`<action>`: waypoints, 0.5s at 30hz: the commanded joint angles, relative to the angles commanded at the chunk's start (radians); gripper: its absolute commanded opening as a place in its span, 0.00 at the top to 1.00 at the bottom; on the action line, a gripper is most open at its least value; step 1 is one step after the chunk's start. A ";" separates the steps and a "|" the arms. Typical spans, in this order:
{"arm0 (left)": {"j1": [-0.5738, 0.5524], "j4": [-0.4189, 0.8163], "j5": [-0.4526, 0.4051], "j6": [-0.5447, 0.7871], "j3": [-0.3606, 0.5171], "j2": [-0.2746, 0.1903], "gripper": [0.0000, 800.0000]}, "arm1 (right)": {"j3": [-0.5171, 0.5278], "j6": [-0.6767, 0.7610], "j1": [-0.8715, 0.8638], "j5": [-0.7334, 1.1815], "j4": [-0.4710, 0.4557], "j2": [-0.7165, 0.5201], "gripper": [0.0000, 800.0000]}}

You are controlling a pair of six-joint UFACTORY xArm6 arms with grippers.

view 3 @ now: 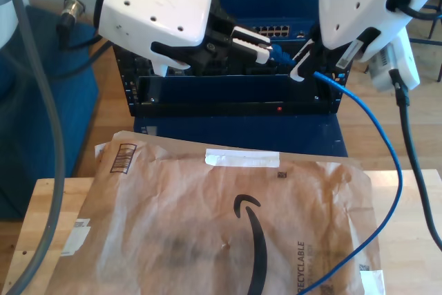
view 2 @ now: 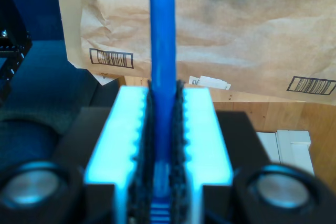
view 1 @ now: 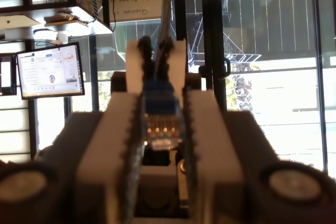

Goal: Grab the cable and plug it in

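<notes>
First wrist view — plug (view 1: 161,121) clamped between my first gripper's (view 1: 163,129) fingers (view 1: 210,140).

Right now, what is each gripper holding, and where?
My first gripper pinches the cable by its plug; my second gripper clamps the cable's cord.

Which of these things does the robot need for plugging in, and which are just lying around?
Needed for the job:
- the blue cable
- its plug, clamped in my first gripper
- my second gripper, shut on the cable
- the row of ports on the rack

Just lying about:
- the brown paper mailer
- the wooden table
- the monitor
</notes>
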 joint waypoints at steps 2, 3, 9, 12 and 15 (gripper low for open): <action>0.000 0.000 0.002 0.000 0.002 0.000 1.00 | 0.000 0.000 0.000 0.000 0.000 -0.002 0.93; 0.000 0.000 0.002 0.000 0.002 0.000 1.00 | 0.002 -0.002 0.000 0.002 0.000 -0.002 0.83; 0.002 0.000 0.003 -0.003 -0.002 0.000 1.00 | -0.002 -0.015 -0.002 0.000 0.002 -0.006 0.25; 0.002 -0.005 0.026 -0.008 -0.005 0.000 1.00 | -0.020 -0.031 -0.003 0.000 0.000 -0.006 0.08; 0.003 -0.041 0.037 -0.009 -0.006 0.000 1.00 | -0.040 -0.044 -0.003 0.000 -0.002 -0.032 0.01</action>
